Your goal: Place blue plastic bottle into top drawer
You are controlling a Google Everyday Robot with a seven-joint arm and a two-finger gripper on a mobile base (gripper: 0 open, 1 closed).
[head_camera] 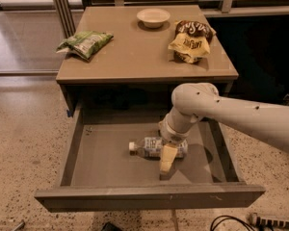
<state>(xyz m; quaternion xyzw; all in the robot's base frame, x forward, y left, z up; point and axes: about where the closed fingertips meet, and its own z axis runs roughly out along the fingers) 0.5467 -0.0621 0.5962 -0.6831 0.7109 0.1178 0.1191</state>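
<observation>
The blue plastic bottle [147,147] lies on its side on the floor of the open top drawer [106,165], with its white cap pointing left. My gripper [166,154] reaches down into the drawer from the right and straddles the bottle's right half. The jaws are open. The near finger [167,161] stands in front of the bottle, with its tip by the drawer floor. The far finger is hidden behind the bottle and wrist. The bottle rests on the floor, not lifted.
On the table top [135,57] are a green snack bag [84,42] at the left, a white bowl [153,17] at the back and a yellow-brown chip bag [190,40] at the right. The drawer's front panel [149,196] juts toward me. Cables [231,223] lie on the speckled floor.
</observation>
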